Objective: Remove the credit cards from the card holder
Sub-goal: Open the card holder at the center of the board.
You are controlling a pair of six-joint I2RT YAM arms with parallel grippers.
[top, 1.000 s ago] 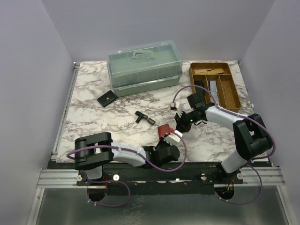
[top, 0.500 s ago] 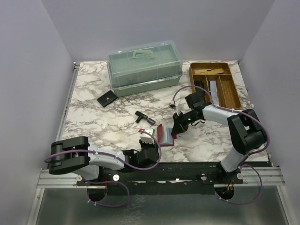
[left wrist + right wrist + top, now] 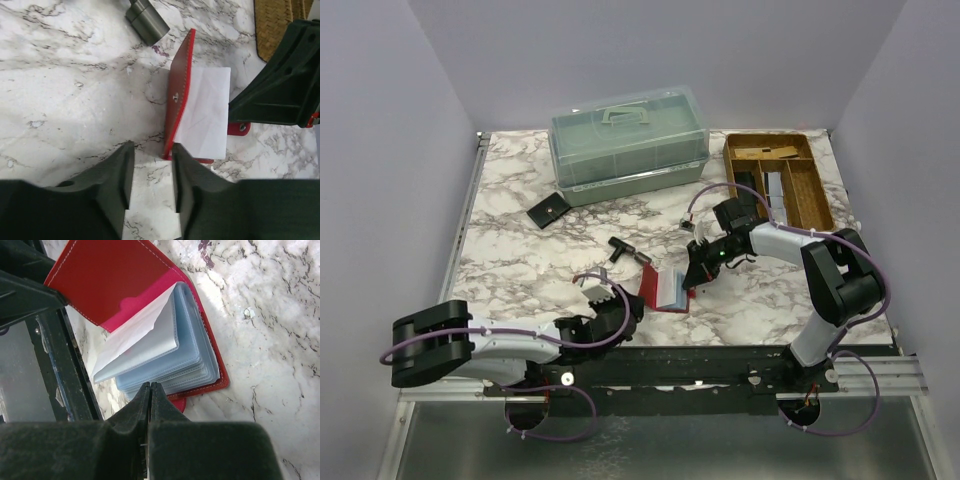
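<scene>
- Left gripper (image 3: 151,155): jaws apart, nothing between them. It sits low at the near left of the marble table (image 3: 520,260), with its tips just short of the near edge of the card holder (image 3: 180,95).
- Right gripper (image 3: 150,390): fingers pressed together with no gap showing. Its tips are against the edge of the sleeve stack, and I can't tell whether a leaf is pinched.
- The card holder lies open near table centre, between the two grippers. Its red cover is tilted up on the left side, with the sleeves fanned to the right of it.
- Credit cards (image 3: 165,355): not out yet. They sit in the holder's clear sleeves, a silvery grey leaf on top and a pale blue stack under it.
- Black T-shaped tool (image 3: 625,250): on the table just beyond the holder, not touching it.
- Flat black square piece (image 3: 549,211): far left, in front of the lidded green box (image 3: 628,140).
- Wooden tray (image 3: 730,158): far right corner, with some flat items inside that are too small to identify.
</scene>
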